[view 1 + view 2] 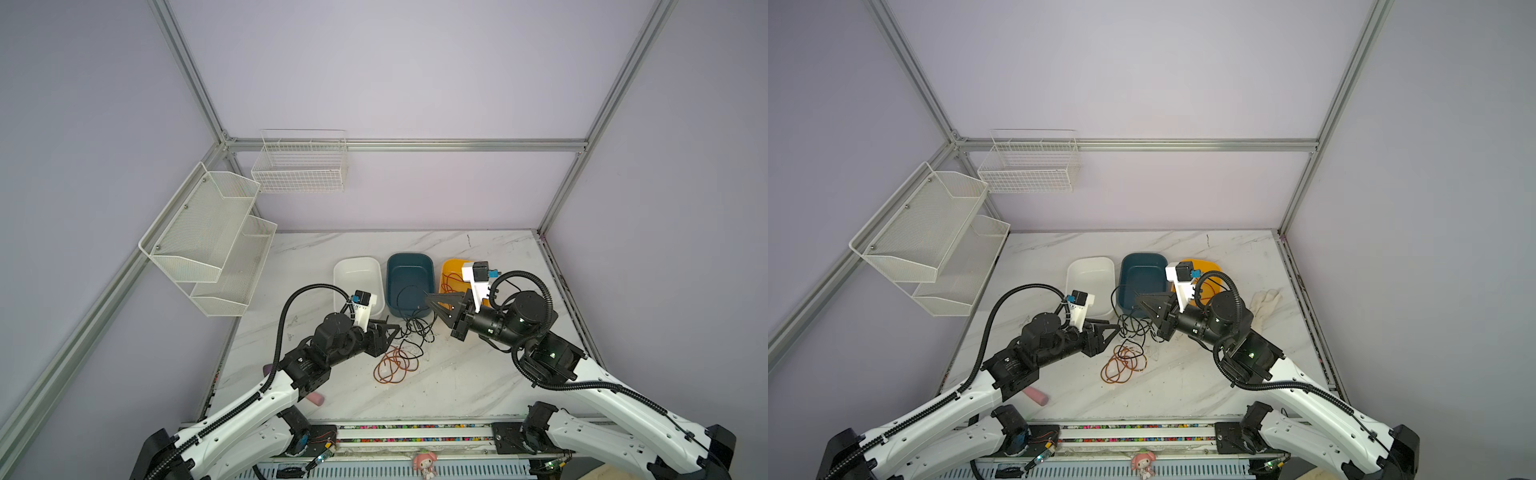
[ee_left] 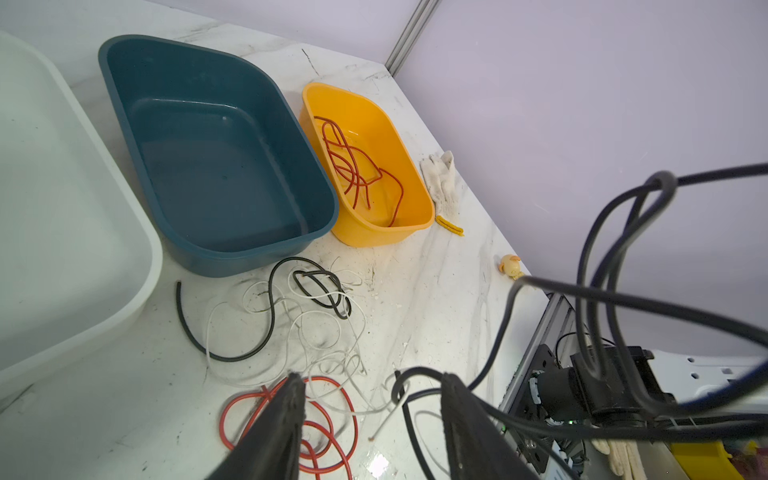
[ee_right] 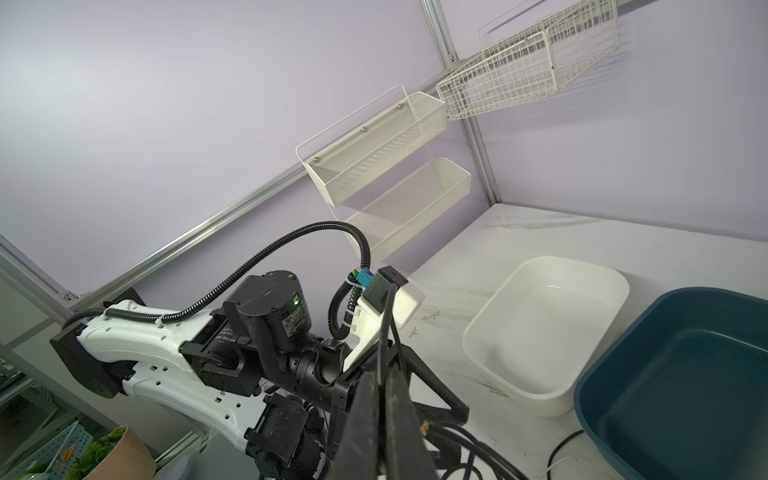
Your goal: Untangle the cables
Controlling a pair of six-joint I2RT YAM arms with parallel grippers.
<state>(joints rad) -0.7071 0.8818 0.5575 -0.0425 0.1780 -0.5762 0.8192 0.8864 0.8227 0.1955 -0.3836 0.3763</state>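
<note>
Right fingers [image 3: 401, 424] clamped raised black cable [image 2: 660, 180], likely drawing it free | left fingers [image 2: 286, 415] stood apart over counter [image 1: 457, 374] tangle [image 2: 343, 305].

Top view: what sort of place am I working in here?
Probably a robot test cell, not a home: aluminium frame with plain lilac panels, a marble-look tabletop, and plastic tubs beside tangled cables.

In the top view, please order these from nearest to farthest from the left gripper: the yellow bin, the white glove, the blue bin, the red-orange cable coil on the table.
From the left gripper:
1. red-orange cable coil, close beside it.
2. blue bin, beyond it, middle of the row.
3. yellow bin, right end of the row.
4. white glove, far right.
</note>
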